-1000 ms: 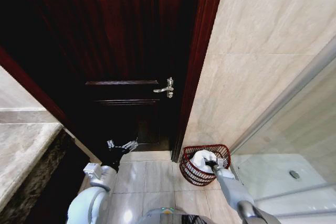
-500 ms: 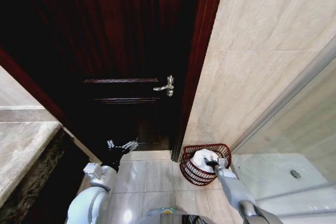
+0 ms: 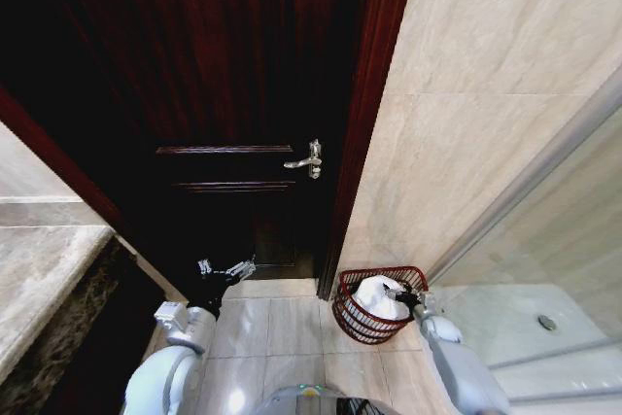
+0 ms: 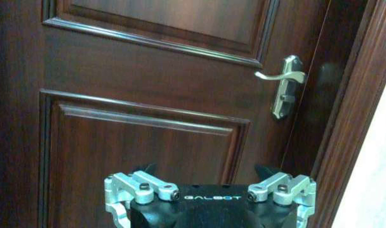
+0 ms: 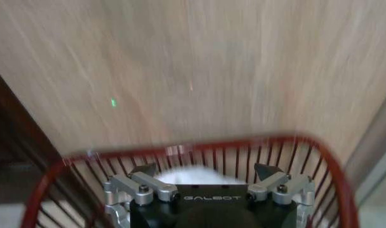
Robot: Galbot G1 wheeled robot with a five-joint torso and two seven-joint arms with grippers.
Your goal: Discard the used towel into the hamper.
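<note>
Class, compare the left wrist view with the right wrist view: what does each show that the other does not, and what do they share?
Left wrist view alone: the dark wooden door with raised panels and its silver door handle, seen beyond the open left end effector.

Right wrist view alone: the hamper, its red wire rim curving round the open right end effector, a white towel lying inside, and the beige tiled wall behind.

Shared: each shows its own end effector from behind, with fingers spread and holding nothing.
</note>
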